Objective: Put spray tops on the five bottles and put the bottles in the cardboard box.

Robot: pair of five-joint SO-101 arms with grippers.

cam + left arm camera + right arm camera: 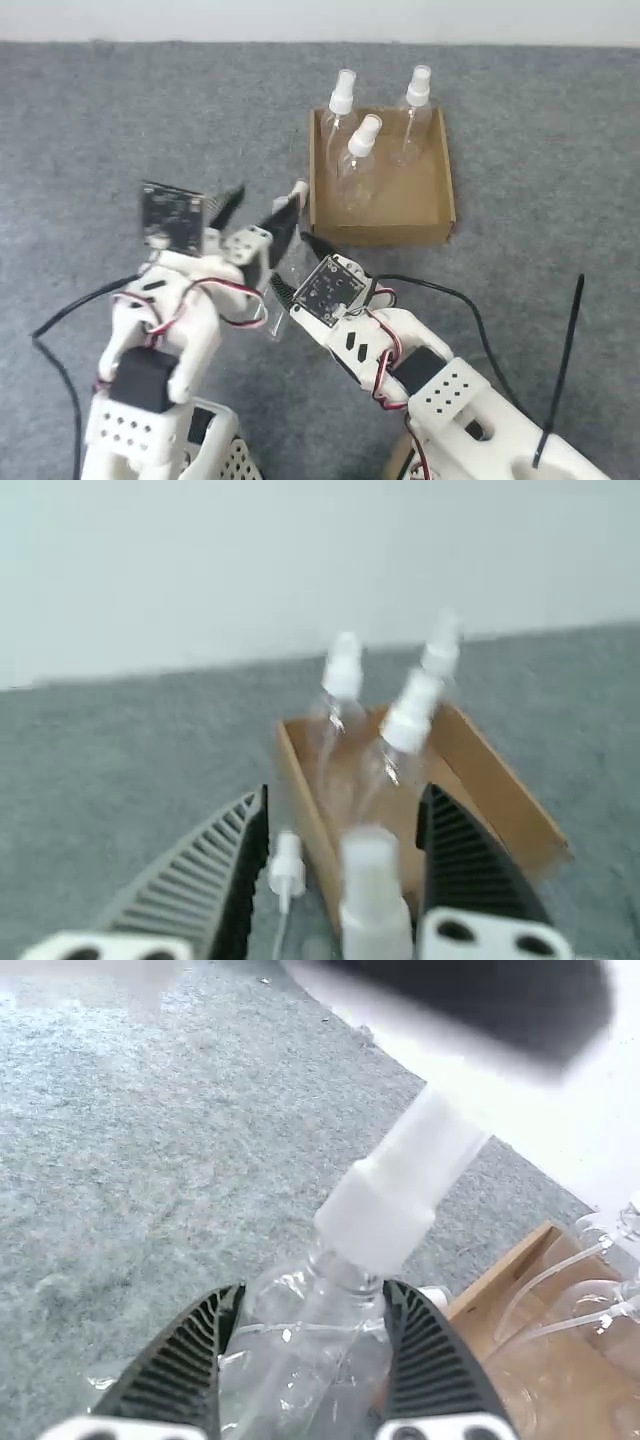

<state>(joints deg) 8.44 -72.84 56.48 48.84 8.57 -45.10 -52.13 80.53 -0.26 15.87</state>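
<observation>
The grey, carpet-like desk (pixel 120 120) carries the cardboard box (pixel 382 234). Three capped bottles (pixel 355 178) stand upright in it, so I judge that two remain to be finished. Just in front of the box's near left corner, between the two arms, the right end effector (pixel 312 1292) is closed on the body of the held bottle (pixel 300 1335). This bottle is clear plastic and is tilted with its neck towards the box. A white spray top (pixel 395 1200) sits on that neck; I cannot tell whether it is pushed fully home. The left end effector (pixel 345 798) is open, with a jaw on either side of this spray top, one close against it and the other apart. A loose spray top (pixel 287 865) lies on the desk just beside the box's outer wall. The held bottle looks empty and thin-walled, so it is probably very light, smooth enough to slip, and likely to dent or twist under a hard squeeze. The best hold is probably on the body below the shoulder, firm but not crushing. The spray top looks stiff and small, and is best taken across its collar rather than its nozzle. Pushing it off-axis could tip the bottle in the grip.
</observation>
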